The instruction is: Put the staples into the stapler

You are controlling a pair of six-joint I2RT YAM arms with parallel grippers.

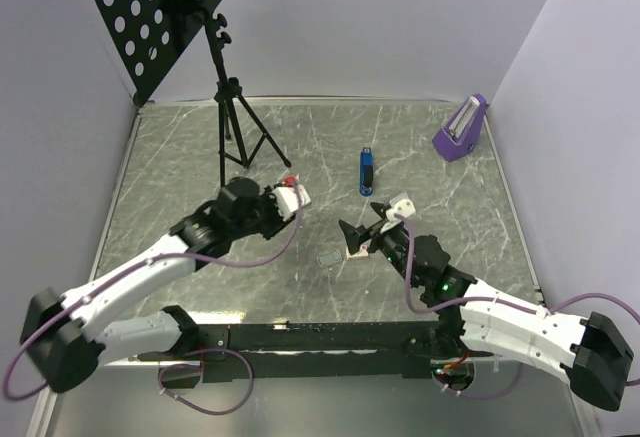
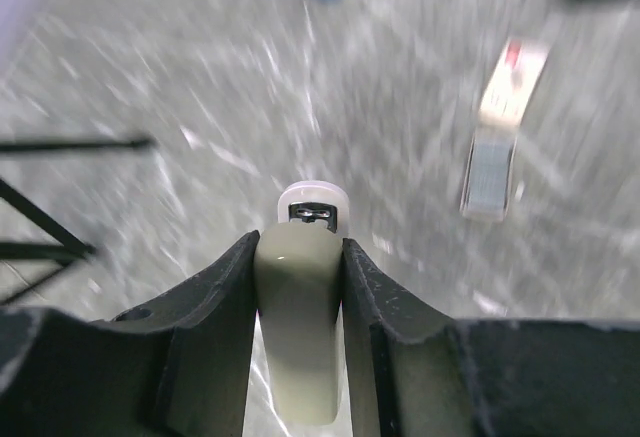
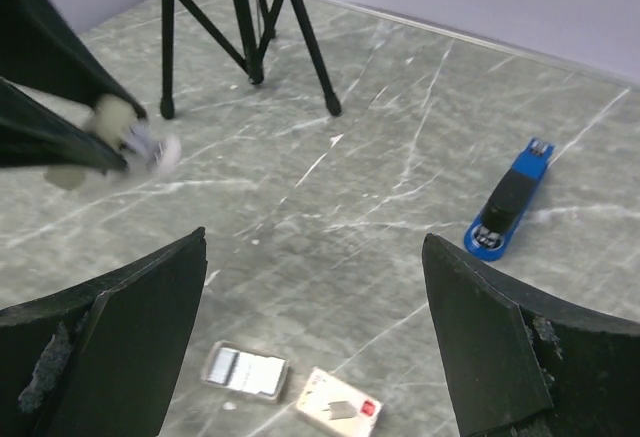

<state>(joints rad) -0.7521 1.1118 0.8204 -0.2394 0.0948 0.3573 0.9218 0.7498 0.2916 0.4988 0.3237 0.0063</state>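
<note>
Grey marbled table (image 1: 180,157), both arms bent inward over it. We note the blue stapler (image 1: 367,171) lying toward the far middle, its long axis running roughly away from the arm bases. The staple box (image 3: 340,409), pale with red print, and the grey tray (image 3: 245,370) lie flat side by side, close together, nearer the bases than the stapler. The right gripper (image 3: 315,242) is held high above the table, fingers spread wide with nothing between. In its wrist view the box and tray sit low between the fingers, while the stapler lies up and to the right, slanting toward the camera. The left gripper (image 2: 300,247) is partly closed and clamped on a pale rounded object (image 2: 298,337) with a white cap; we cannot tell what it is. That gripper sits off to the left of the tray, apart from it. We judge the right arm both nearer and the only free one, so taking the pale object from the left gripper falls to it: bring the open fingers to the object and close them on it in the air.
</note>
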